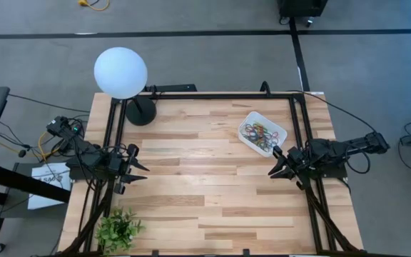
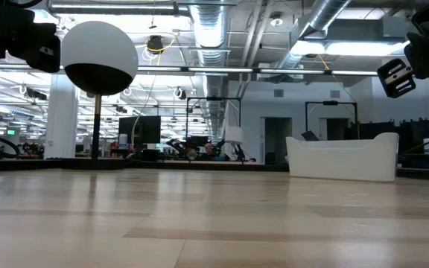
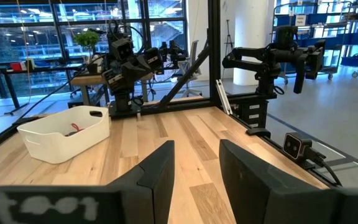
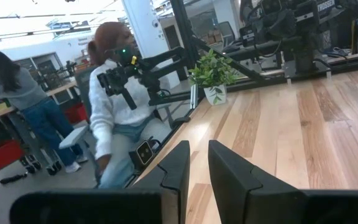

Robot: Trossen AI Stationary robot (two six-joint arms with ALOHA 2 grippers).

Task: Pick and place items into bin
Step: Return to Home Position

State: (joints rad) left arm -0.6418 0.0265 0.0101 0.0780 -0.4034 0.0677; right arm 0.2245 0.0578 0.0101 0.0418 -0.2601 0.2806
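The small white rectangular plastic bin [image 1: 282, 130] sits on the light wooden table [image 1: 205, 185] close to its right edge, nearer the far right corner than the near one. Inside it lies a tangle of thin rubber bands [image 1: 260, 132] in red, green, yellow, orange and grey-blue (all within the walls, none draped over the rim that I can see).

The right gripper [image 1: 277, 163] hangs over the table's right edge, just beside the bin's near corner but not touching it. Its two dark fingers [image 4: 176, 165] stand a narrow gap apart and hold nothing.

The left gripper [image 1: 138, 165] is over the left edge, well apart from the bin. Its fingers [image 3: 160, 174] are parted somewhat wider and are likewise empty.

A white globe lamp [image 1: 120, 71] on a black base stands at the far left corner, and a small green potted plant [image 1: 118, 230] stands at the near left corner.
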